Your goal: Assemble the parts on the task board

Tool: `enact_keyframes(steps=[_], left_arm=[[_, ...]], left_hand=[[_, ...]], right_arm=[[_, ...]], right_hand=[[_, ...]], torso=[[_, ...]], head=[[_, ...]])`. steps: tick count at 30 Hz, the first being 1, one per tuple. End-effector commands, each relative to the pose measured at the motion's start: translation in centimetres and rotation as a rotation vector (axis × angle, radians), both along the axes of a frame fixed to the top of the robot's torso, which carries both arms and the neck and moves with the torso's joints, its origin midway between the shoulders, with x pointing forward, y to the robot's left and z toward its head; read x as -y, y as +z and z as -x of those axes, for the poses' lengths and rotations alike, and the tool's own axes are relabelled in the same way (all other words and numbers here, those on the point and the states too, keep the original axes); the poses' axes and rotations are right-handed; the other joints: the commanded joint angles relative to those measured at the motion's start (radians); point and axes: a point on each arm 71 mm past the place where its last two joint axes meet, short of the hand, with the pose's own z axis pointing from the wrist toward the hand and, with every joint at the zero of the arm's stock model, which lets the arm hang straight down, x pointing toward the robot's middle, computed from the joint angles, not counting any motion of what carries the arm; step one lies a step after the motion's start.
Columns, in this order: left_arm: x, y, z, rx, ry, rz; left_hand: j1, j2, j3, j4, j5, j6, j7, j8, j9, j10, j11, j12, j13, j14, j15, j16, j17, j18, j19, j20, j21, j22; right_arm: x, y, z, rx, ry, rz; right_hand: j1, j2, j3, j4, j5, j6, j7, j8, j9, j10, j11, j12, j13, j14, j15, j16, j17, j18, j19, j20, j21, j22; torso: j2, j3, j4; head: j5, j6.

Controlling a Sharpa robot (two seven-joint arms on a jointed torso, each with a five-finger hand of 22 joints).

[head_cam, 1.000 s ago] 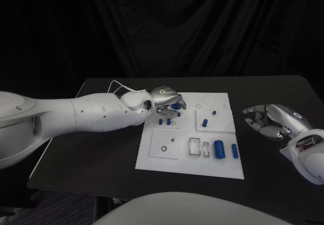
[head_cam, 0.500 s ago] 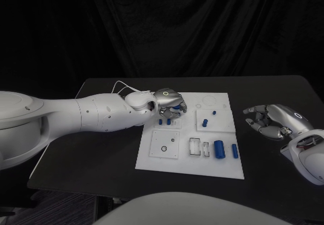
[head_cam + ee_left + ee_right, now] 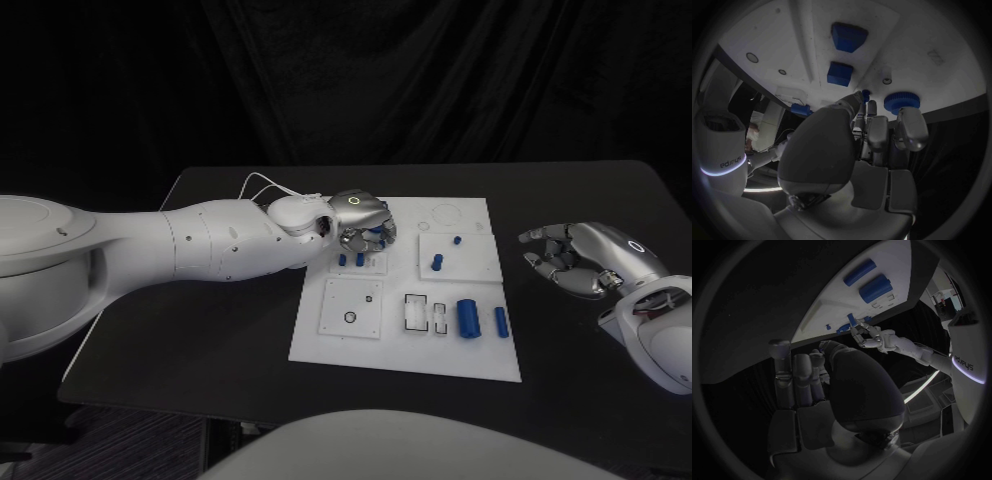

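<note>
Where board (image 3: 332, 345) lies, eight parts (image 3: 469, 317).

task board (image 3: 335, 345): white
parts (image 3: 469, 318): blue
table (image 3: 202, 340): black
left hand (image 3: 361, 222): silver, pale ring light
right hand (image 3: 577, 258): silver
arms (image 3: 173, 250): white

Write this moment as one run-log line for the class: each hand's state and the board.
left hand: about to pinch small blue part over task board | right hand: holds nothing, beside board | larger blue cylinder: lying on board
</note>
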Motion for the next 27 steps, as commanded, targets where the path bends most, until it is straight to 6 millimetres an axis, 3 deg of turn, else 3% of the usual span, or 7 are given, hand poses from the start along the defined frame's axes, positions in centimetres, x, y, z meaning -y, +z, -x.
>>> enact_keyframes(steps=[1, 10, 21, 27], left_arm=[[0.18, -0.12, 0.11, -0.008, -0.015, -0.002], [0.03, -0.27, 0.01, -0.019, -0.005, -0.013], [0.32, -0.45, -0.07, -0.025, -0.005, -0.017], [0.24, -0.45, -0.04, -0.021, -0.005, -0.013]], left_hand=[[-0.001, 0.011, 0.0, -0.008, -0.004, 0.007, 0.001, 0.003, 0.001, 0.006, -0.003, 0.004, 0.001, -0.002, -0.006, 0.007, 0.001, -0.006, 0.005, -0.004, 0.005, 0.15], [0.0, 0.015, 0.0, -0.009, -0.004, 0.01, 0.002, 0.005, 0.002, 0.006, -0.004, 0.008, 0.005, -0.002, -0.007, 0.007, 0.0, -0.006, 0.005, -0.005, 0.004, 0.15], [0.023, 0.042, 0.009, -0.034, -0.003, 0.035, 0.009, 0.019, 0.009, 0.021, -0.006, 0.037, 0.031, -0.001, -0.009, 0.009, 0.001, -0.007, 0.009, -0.008, 0.012, 0.152], [0.033, 0.057, 0.015, -0.043, -0.01, 0.043, 0.011, 0.024, 0.012, 0.027, -0.008, 0.043, 0.036, 0.001, -0.011, 0.011, 0.004, -0.008, 0.012, -0.009, 0.018, 0.154]], right_arm=[[-0.05, -0.07, 0.07, -0.003, 0.002, 0.002], [-0.02, -0.1, 0.07, -0.006, 0.003, 0.005], [0.04, -0.13, 0.1, -0.013, 0.002, 0.005], [0.05, -0.18, 0.08, -0.022, -0.001, -0.001]], right_hand=[[-0.003, -0.005, 0.006, 0.0, 0.004, 0.006, 0.001, 0.004, -0.002, 0.0, 0.002, 0.0, 0.001, 0.003, 0.0, 0.0, 0.001, 0.018, 0.005, 0.002, -0.005, 0.072], [-0.004, -0.005, 0.008, -0.001, 0.004, 0.007, 0.002, 0.003, -0.003, -0.001, 0.002, -0.001, -0.001, 0.003, 0.0, 0.0, 0.001, 0.018, 0.004, 0.002, -0.007, 0.072], [-0.004, -0.005, 0.008, -0.001, 0.004, 0.008, 0.002, 0.003, -0.003, -0.002, 0.002, -0.001, -0.001, 0.002, 0.0, -0.001, 0.0, 0.018, 0.004, 0.002, -0.008, 0.072], [-0.003, -0.004, 0.009, -0.001, 0.005, 0.008, 0.002, 0.003, -0.003, -0.002, 0.003, -0.002, -0.002, 0.002, 0.0, -0.002, -0.001, 0.018, 0.003, 0.002, -0.009, 0.071]], torso=[[0.0, 0.0, -0.0002], [0.0, 0.0, 0.0], [0.0, 0.0, 0.0003], [0.0, -0.0002, -0.0005]], head=[[0.001, 0.0], [0.003, 0.0], [-0.009, 0.0], [-0.008, 0.0]])
